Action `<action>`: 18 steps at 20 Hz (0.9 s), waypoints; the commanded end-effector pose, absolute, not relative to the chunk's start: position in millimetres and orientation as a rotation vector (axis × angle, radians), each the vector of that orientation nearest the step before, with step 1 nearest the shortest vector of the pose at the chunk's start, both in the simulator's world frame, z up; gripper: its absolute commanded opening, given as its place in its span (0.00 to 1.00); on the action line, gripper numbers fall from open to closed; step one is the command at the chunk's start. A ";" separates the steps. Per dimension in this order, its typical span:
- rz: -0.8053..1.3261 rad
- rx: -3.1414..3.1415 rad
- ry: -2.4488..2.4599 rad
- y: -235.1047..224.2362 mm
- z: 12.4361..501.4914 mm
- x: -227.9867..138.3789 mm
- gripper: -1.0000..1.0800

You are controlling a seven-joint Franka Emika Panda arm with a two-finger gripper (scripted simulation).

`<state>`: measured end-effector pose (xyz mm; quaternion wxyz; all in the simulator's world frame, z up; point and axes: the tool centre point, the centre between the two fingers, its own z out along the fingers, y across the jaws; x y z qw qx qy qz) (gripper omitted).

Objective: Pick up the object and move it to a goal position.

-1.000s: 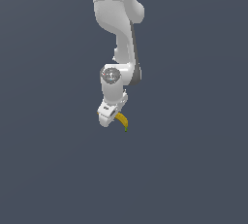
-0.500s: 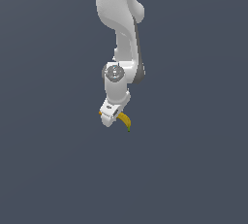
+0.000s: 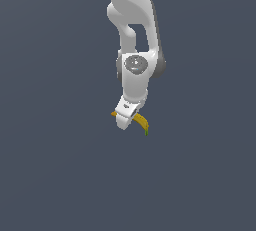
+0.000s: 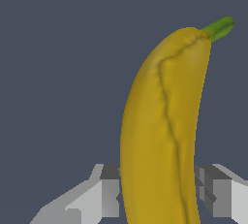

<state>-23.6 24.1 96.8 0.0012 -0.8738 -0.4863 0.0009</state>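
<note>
My arm [image 3: 131, 30] has swung to the right over the plain grey counter [image 3: 50, 175], my wrist has turned a little and the load now pokes out on both sides of it in the exterior view. My fingers [image 4: 110, 191] are clamped on either flank of the banana [image 4: 162, 136], and the wrist view shows it gripped low on its body with the green stem tip [image 4: 220, 26] pointing away. With no goal marker in sight, I judge the carry under way.
</note>
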 end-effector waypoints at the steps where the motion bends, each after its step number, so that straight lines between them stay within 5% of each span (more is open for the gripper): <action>1: 0.000 -2.744 -1.527 42.8 118.6 -14.8 0.00; 18: -0.001 -2.746 -1.523 157.2 249.1 43.6 0.00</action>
